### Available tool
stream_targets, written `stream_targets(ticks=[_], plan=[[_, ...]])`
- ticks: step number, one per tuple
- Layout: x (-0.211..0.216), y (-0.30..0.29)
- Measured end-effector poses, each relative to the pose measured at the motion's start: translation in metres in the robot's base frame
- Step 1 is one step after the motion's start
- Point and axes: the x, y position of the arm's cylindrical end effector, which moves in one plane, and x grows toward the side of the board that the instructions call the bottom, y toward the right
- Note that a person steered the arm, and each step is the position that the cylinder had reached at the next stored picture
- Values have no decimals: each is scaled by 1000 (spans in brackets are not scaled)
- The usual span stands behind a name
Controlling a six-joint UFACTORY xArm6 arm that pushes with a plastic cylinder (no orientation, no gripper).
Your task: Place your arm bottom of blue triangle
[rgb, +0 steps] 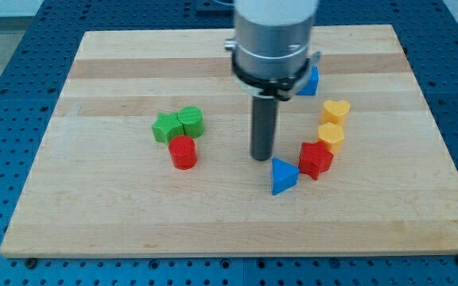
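Observation:
A blue triangle [283, 175] lies on the wooden board [133, 222], right of centre and touching a red block [316, 160] on its right. My tip [261, 157] stands just up and to the left of the blue triangle, a small gap away. A second blue block [309, 82] sits near the view's top, partly hidden behind the arm's silver housing [274, 40].
Two yellow blocks, a heart [335, 111] and a hexagon [331, 136], stand above the red block. At the view's left, a green star [165, 128] and a green block [190, 121] touch, with a red cylinder [183, 152] just below them.

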Motion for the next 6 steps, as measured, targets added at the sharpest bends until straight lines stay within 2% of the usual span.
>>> stream_targets(ticks=[1, 3, 6], plan=[[17, -33], [76, -53], [82, 88]])
